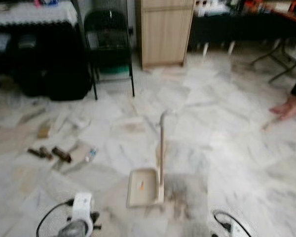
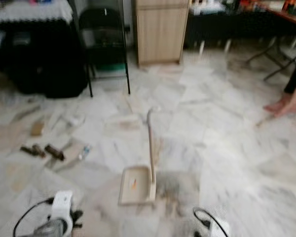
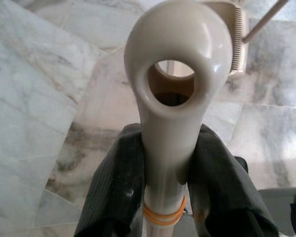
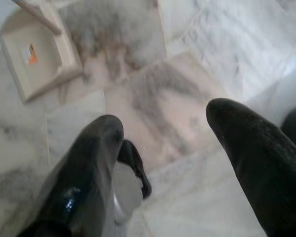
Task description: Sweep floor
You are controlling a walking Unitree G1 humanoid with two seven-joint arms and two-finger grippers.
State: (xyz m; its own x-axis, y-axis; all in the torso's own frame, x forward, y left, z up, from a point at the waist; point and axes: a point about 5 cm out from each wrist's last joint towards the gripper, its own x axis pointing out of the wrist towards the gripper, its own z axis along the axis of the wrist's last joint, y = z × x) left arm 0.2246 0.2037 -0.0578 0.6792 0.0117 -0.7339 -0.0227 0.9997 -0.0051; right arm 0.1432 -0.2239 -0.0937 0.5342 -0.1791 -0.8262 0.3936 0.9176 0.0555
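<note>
Dustpan (image 1: 143,186), beige plastic w/ upright handle, stands ready near litter (image 1: 54,154); left gripper (image 3: 170,173) pinches beige loop-ended broom handle (image 3: 170,98), right gripper (image 4: 163,148) spread, idle.

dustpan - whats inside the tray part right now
The dustpan tray holds only a small orange sticker on its beige floor; no swept debris can be made out. The head views are blurred, so fine dust cannot be ruled out.

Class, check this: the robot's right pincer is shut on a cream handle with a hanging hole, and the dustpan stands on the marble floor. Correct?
Not quite. The left pincer grips the cream handle, as the left wrist view shows; the right pincer is open. The dustpan does stand on the marble floor.
</note>
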